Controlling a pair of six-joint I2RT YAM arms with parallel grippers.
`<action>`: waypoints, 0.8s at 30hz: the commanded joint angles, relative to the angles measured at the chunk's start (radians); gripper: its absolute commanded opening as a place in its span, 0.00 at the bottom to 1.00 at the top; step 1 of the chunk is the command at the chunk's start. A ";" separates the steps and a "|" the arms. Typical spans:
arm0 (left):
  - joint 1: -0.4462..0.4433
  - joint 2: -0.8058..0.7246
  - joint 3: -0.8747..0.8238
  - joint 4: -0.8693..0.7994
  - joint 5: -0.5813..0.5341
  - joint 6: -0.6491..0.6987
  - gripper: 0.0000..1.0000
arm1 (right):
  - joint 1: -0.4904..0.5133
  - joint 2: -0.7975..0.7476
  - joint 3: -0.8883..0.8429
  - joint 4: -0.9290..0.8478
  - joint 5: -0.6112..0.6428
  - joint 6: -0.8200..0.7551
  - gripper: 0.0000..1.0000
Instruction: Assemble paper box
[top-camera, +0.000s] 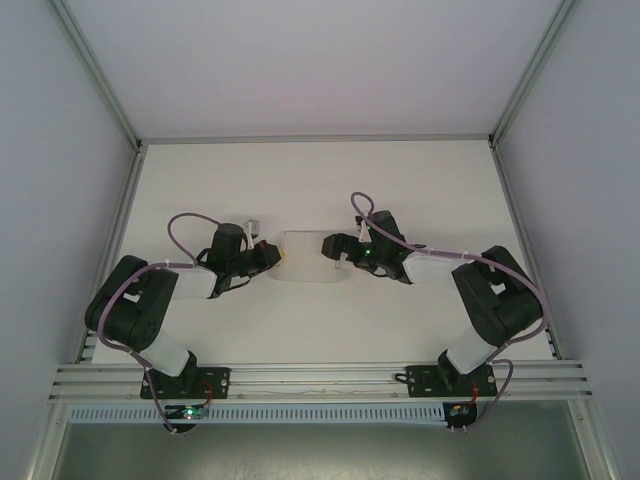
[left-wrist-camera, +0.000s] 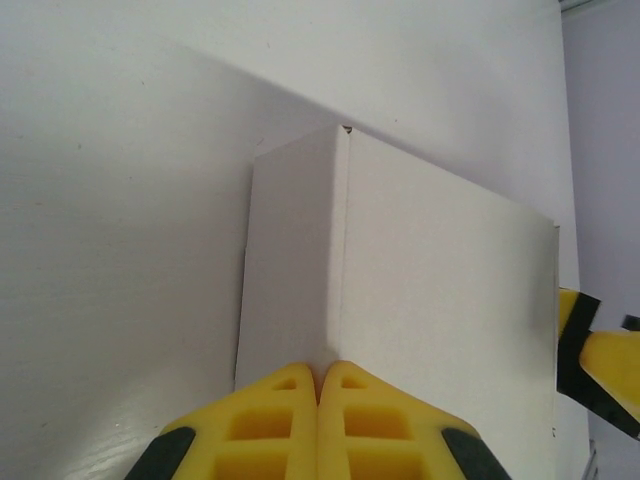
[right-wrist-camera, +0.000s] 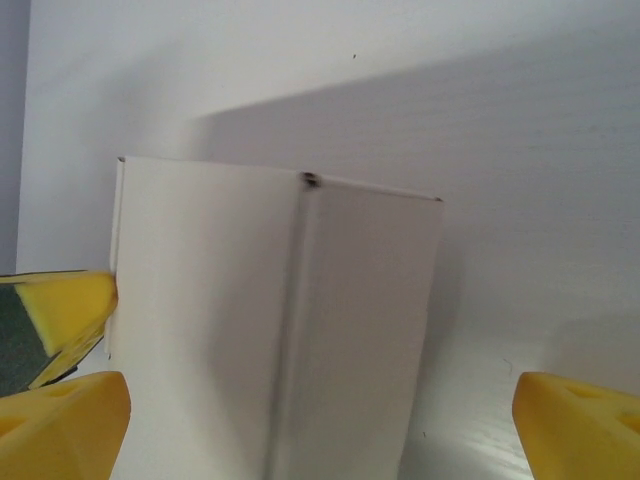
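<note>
We find the left tool (left-wrist-camera: 320, 410) pressed together at the paper box (left-wrist-camera: 430, 290) left edge; the right tool (right-wrist-camera: 320, 430) stands apart.

The left arm (top-camera: 130, 305) and right arm (top-camera: 495, 300) are black, each with a white sleeve and a looping lilac cable (top-camera: 185, 222). The left gripper (left-wrist-camera: 318, 372) and right gripper (right-wrist-camera: 320, 400) have yellow fingers (left-wrist-camera: 365, 425) with moulded recesses. A green light (top-camera: 367, 254) glows behind the right gripper.
</note>
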 joint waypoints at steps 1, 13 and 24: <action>0.020 0.052 -0.057 -0.026 0.015 -0.036 0.00 | -0.013 0.036 0.036 0.032 -0.059 0.030 0.96; 0.023 0.032 -0.055 -0.048 0.001 -0.012 0.00 | -0.006 0.080 0.069 0.120 -0.160 0.051 0.63; 0.008 -0.135 0.009 -0.092 0.034 0.060 0.47 | -0.022 -0.013 0.026 0.118 -0.187 0.095 0.44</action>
